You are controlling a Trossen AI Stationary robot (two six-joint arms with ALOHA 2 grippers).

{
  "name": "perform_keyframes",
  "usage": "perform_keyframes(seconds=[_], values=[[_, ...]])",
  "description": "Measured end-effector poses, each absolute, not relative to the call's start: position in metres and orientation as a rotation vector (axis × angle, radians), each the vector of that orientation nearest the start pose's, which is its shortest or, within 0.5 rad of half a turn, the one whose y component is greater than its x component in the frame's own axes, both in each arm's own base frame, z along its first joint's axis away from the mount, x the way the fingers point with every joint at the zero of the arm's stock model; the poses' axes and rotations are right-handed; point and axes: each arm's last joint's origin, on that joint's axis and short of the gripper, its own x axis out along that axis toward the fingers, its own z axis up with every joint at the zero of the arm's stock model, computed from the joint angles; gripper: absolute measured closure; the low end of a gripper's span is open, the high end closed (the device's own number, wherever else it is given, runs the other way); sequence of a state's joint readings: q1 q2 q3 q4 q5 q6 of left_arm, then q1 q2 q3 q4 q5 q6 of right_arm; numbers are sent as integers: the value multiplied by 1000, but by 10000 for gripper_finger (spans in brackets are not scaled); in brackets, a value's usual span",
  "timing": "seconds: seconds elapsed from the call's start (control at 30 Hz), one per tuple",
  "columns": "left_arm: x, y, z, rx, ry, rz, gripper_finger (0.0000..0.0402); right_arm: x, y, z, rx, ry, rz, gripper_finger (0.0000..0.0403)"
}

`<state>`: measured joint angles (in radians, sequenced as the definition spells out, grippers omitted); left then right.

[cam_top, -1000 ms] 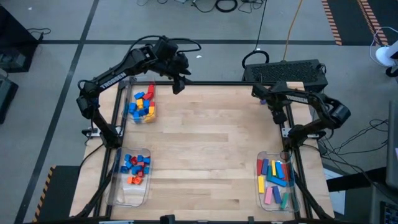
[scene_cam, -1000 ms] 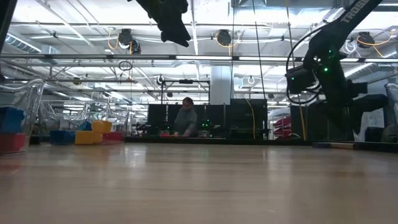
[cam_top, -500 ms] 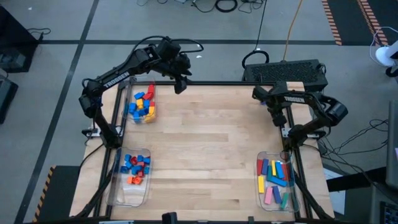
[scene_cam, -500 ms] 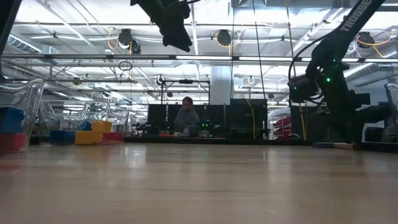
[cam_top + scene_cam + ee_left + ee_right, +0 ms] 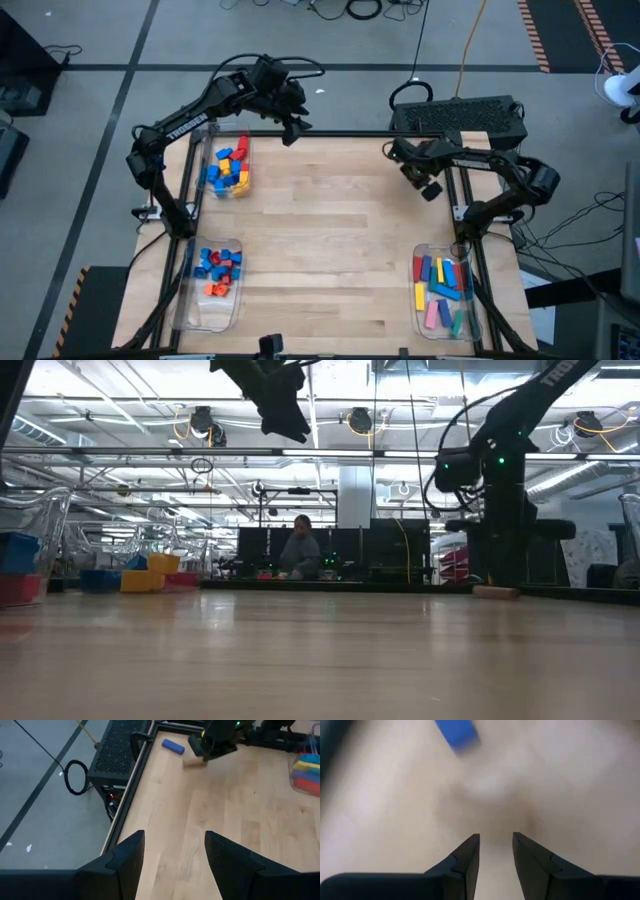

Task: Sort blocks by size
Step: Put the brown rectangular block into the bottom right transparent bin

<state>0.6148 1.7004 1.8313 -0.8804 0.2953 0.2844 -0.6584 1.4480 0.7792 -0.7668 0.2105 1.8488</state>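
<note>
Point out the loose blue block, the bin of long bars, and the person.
Small blue plastic block [image 5: 173,746]: left wrist view, top face.
Clear plastic bin of long bars [image 5: 419,322]: high view, rim.
Person [image 5: 298,550]: low view, torso.

Two matte black jointed arms, slim tubular links with white block lettering along the forearms. Black cables loop over the left arm's wrist [image 5: 270,75]. Right arm's wrist housing [image 5: 480,460] shows small green indicator lights. Fingers [image 5: 127,862] are dark, flat, angular plastic wedges.
</note>
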Motion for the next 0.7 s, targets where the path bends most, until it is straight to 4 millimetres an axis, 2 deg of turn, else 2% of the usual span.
perform_keyframes(seconds=[0.17,0.37,0.43,0.57,0.7], values=[[298,201,392,-70,705,215,194,175,-153,176,1597,155,-1965,297],[298,201,392,-71,706,213,194,170,-157,176,1567,162,-1979,297],[298,201,392,-73,709,213,194,174,-158,176,1566,240,-1892,296],[298,200,391,-69,715,210,194,183,-153,179,1420,572,-1631,297],[297,200,390,-56,731,201,194,198,-139,198,1269,836,-1401,295]])
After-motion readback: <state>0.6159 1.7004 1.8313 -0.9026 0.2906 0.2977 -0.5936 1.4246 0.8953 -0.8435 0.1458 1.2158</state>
